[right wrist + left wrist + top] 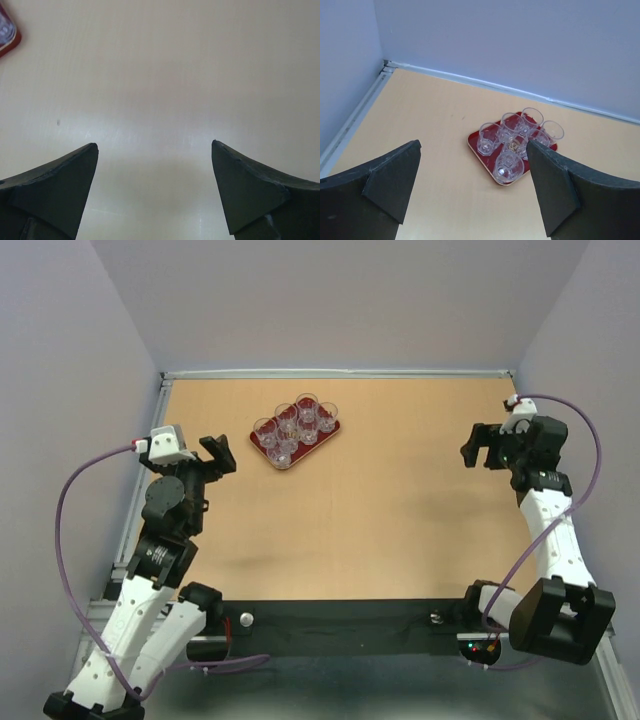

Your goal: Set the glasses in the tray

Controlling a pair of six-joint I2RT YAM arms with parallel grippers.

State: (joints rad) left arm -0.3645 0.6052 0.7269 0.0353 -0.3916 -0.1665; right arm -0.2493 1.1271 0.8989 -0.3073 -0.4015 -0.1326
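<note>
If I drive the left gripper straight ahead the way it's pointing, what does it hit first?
Probably the far wall, which lies ahead of the open left gripper in the wrist view. Depth is unclear.

A light wooden tabletop (400, 500) is enclosed on three sides by plain pale lavender walls (330, 300). Its far and left edges are bordered by a thin metal rail (340, 373), and a black strip (350, 625) is laid along the near edge. Even, soft light is cast.
</note>
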